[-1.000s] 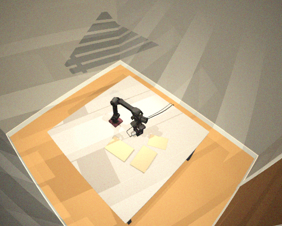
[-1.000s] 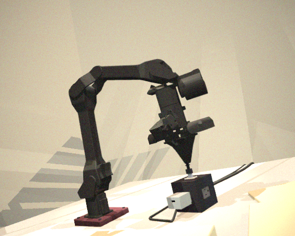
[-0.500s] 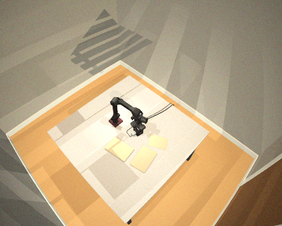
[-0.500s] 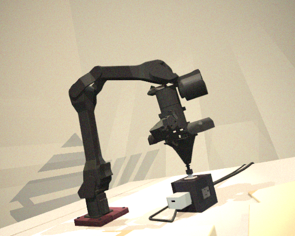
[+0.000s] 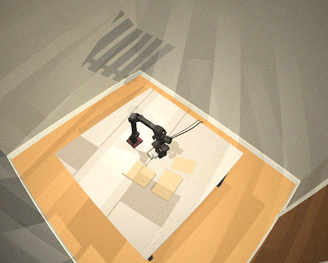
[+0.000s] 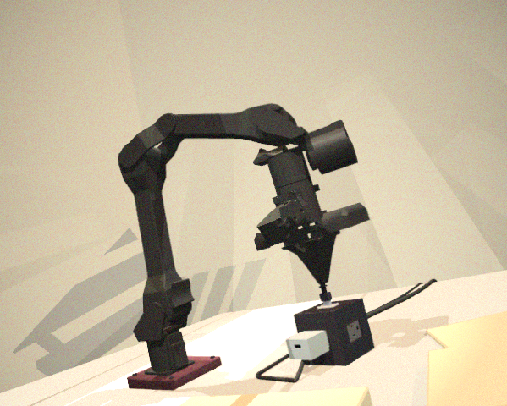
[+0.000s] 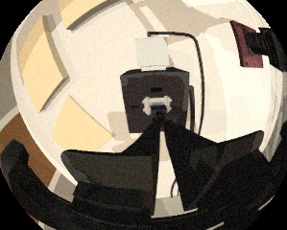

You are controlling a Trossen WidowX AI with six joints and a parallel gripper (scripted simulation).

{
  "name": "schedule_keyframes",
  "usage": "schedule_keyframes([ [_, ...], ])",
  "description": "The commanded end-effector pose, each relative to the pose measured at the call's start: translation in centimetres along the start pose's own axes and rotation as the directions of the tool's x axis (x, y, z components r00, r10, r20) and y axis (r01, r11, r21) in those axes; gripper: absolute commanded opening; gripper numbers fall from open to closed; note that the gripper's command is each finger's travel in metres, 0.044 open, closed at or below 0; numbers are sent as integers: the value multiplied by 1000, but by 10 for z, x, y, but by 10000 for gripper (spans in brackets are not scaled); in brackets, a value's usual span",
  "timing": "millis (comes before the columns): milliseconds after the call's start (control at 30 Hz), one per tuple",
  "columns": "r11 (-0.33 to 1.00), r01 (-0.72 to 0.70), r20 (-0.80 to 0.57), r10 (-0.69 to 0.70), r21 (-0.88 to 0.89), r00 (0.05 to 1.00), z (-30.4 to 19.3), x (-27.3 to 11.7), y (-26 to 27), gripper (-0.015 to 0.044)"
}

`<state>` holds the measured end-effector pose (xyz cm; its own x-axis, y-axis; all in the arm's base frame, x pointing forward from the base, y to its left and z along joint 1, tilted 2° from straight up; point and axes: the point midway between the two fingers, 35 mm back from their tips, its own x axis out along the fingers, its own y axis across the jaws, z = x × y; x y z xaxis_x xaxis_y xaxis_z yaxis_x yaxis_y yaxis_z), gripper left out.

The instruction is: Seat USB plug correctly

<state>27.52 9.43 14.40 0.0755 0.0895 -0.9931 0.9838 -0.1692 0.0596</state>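
The dark power cube (image 6: 316, 322) (image 7: 132, 98) stands upright on the table, with a pale socket plate (image 7: 167, 105) on top. My gripper (image 6: 323, 284) (image 7: 161, 125) is shut on the USB plug (image 6: 325, 296), right above that socket. The plug's black body stands upright, and a short pale strip shows between it and the plate in the exterior view. The plug's tip is at the socket, but its exact depth and which way round it is cannot be told. In the wrist view the fingertips partly hide the plug. The arm hides much of the cube in the top view.
A white adapter block (image 6: 308, 345) (image 7: 152, 54) sticks out from the cube's side, with a black cable (image 6: 276, 379) (image 7: 201, 67) looping beside it. More cables (image 6: 398, 301) run behind the cube. Several yellow boards (image 5: 139, 173) (image 5: 167, 185) lie nearby on the table.
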Motion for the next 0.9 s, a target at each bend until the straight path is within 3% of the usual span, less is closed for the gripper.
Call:
schedule_keyframes([
  [0, 1000, 1, -4, -1, -5, 1000, 0, 1, 0, 0],
  [867, 1000, 1, -4, -1, -5, 1000, 0, 4, 0, 0],
])
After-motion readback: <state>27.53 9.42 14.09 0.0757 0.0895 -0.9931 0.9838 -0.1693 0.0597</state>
